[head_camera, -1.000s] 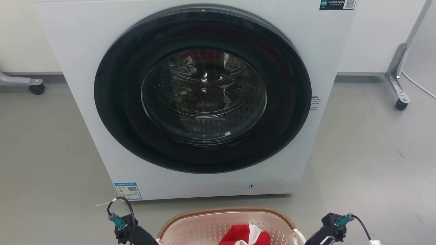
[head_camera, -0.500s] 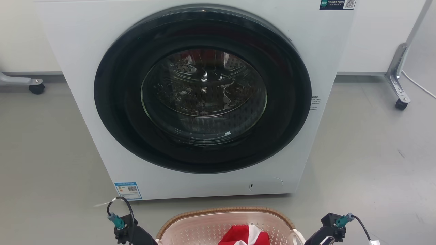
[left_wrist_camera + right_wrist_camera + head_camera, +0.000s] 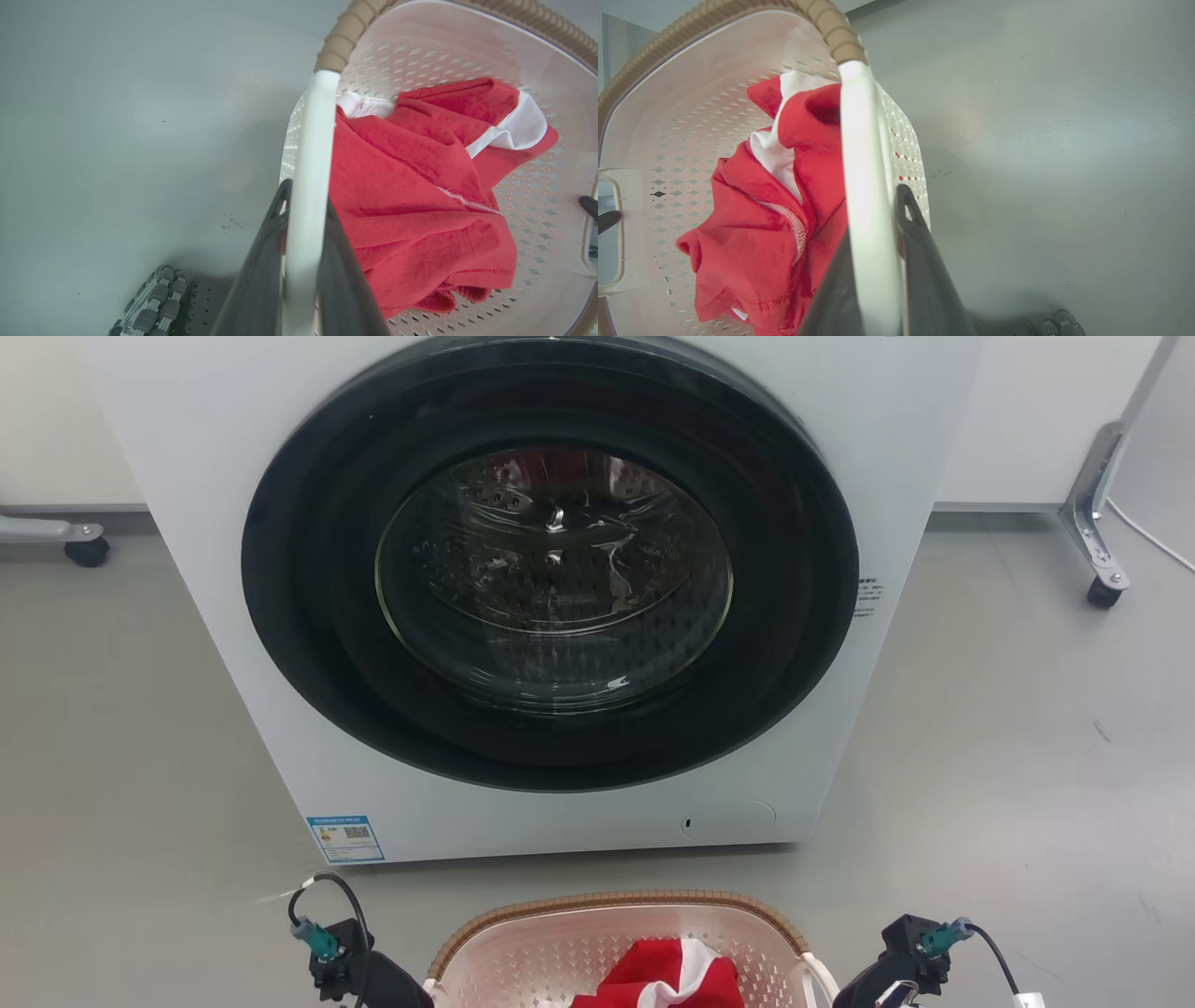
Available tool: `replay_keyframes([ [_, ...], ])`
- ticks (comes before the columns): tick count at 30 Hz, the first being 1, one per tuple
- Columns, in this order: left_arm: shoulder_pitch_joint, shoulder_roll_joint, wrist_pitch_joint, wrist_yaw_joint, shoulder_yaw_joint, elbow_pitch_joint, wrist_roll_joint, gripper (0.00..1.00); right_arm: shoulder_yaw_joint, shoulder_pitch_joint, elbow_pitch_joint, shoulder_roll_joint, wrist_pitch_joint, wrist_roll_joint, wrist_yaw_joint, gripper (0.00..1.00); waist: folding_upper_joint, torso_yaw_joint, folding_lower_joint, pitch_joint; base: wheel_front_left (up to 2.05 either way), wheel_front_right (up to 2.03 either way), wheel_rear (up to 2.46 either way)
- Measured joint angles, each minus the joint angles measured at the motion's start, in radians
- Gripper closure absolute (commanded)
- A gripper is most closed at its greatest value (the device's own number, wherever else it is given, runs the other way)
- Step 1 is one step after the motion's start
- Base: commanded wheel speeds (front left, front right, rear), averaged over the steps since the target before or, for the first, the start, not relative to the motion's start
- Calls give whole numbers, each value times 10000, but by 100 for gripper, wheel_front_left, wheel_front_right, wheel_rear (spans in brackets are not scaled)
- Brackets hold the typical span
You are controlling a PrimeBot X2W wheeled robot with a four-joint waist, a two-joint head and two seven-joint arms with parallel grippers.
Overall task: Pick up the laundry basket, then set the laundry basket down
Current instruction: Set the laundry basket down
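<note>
The laundry basket point(image 3: 616, 903), cream-pink and perforated with a brown woven rim, is at the bottom centre of the head view, in front of the washing machine. A red and white cloth point(image 3: 667, 975) lies in it. My left gripper point(image 3: 306, 196) is shut on the basket's white left handle point(image 3: 310, 140), one dark finger on each side of the bar. My right gripper point(image 3: 878, 210) is shut the same way on the white right handle point(image 3: 861, 140). Both wrists point(image 3: 345, 961) point(image 3: 901, 961) flank the basket. Its base is hidden, so I cannot tell whether it touches the floor.
A white washing machine point(image 3: 233, 644) with a shut round dark door point(image 3: 551, 569) stands close behind the basket. Metal frame legs on castors stand at the far right point(image 3: 1102, 588) and far left point(image 3: 84, 551). Grey floor point(image 3: 1008, 756) spreads on both sides.
The whole head picture has shifted upward, so the camera moved. A little more of the basket and cloth shows. Both grippers keep their hold on the handles.
</note>
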Motion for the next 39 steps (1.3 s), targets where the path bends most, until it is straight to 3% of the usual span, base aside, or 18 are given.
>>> replay_keyframes([
  [15,-262,-15,-1018,88,-75,-249,59,100,146,-408,-86,-2,-901,-132,0,100,0,-65,0,1165,0,0,0],
  [39,-2099,104,-2395,161,-73,-880,198,100,435,-2708,-393,-301,-2115,-782,0,100,2,-89,1,4504,0,0,0],
])
